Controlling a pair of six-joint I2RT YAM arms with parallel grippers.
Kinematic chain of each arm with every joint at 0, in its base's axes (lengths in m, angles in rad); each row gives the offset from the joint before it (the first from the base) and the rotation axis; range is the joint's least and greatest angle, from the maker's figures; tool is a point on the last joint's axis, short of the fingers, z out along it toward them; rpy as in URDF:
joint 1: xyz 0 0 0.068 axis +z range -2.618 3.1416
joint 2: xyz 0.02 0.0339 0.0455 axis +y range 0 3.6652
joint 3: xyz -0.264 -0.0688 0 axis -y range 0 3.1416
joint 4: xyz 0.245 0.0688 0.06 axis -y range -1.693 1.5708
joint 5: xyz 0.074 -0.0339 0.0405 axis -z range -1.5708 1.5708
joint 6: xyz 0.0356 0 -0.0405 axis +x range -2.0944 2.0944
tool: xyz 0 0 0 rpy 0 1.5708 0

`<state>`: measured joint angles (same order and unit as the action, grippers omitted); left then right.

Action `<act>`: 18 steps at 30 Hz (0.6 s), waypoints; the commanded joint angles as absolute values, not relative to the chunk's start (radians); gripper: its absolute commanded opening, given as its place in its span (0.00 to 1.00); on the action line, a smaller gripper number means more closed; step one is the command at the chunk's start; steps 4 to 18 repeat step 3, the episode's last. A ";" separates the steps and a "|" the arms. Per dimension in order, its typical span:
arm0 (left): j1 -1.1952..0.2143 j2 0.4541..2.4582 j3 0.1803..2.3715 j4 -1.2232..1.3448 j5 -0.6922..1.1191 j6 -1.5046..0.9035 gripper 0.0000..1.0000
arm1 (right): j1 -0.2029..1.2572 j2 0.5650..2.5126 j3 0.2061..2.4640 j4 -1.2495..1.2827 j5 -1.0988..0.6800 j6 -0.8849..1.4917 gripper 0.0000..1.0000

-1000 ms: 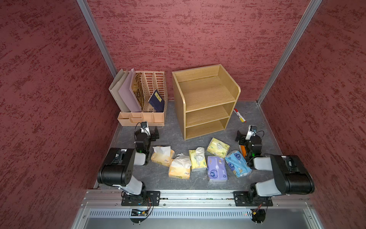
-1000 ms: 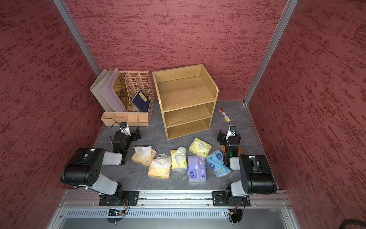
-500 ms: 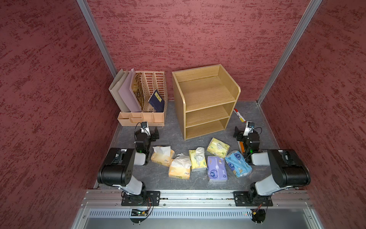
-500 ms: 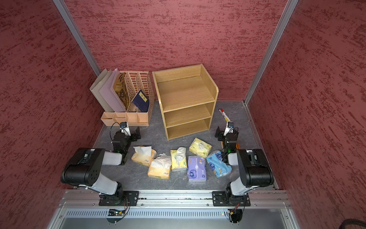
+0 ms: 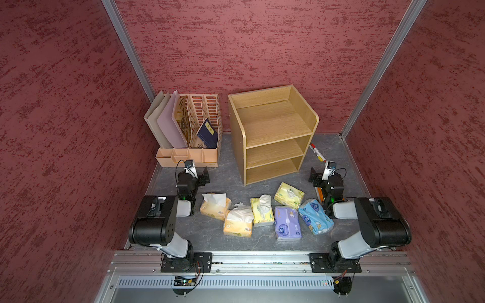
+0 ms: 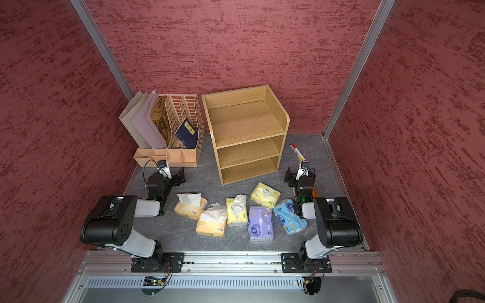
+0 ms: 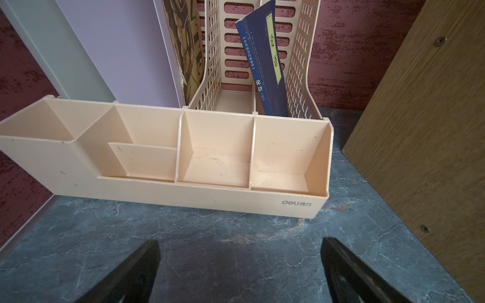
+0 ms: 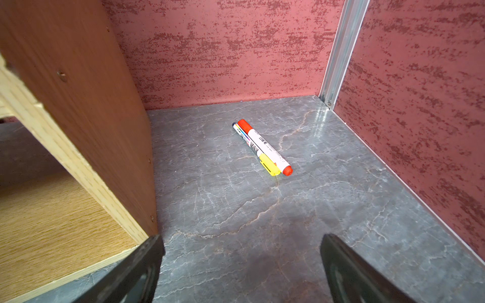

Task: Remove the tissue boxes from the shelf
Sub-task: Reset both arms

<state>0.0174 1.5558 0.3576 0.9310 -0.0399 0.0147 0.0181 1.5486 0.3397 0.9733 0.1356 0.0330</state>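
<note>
In both top views the tissue boxes [image 5: 287, 223] [image 6: 261, 223] lie toward the front edge of the table [image 5: 228, 181], off the shelf [image 5: 273, 126] [image 6: 245, 126] near the back edge. Left wrist: left gripper [image 7: 240, 242] spread, holding nothing, before the organizer [image 7: 210, 194]. Right wrist: right gripper [image 8: 241, 238] spread, holding nothing; markers [image 8: 262, 148] ahead.

Shelf [image 5: 273, 126] front open, tiers free; tissue boxes [image 5: 262, 213] crowd floor [image 5: 223, 186] ahead
</note>
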 commanded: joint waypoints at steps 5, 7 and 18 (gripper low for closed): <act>0.024 1.538 0.373 0.914 -0.013 0.008 1.00 | 0.027 1.548 0.360 0.963 0.153 0.026 0.98; 0.024 1.538 0.373 0.914 -0.013 0.008 1.00 | 0.027 1.548 0.360 0.963 0.153 0.026 0.98; 0.024 1.538 0.373 0.914 -0.013 0.008 1.00 | 0.027 1.548 0.360 0.963 0.153 0.026 0.98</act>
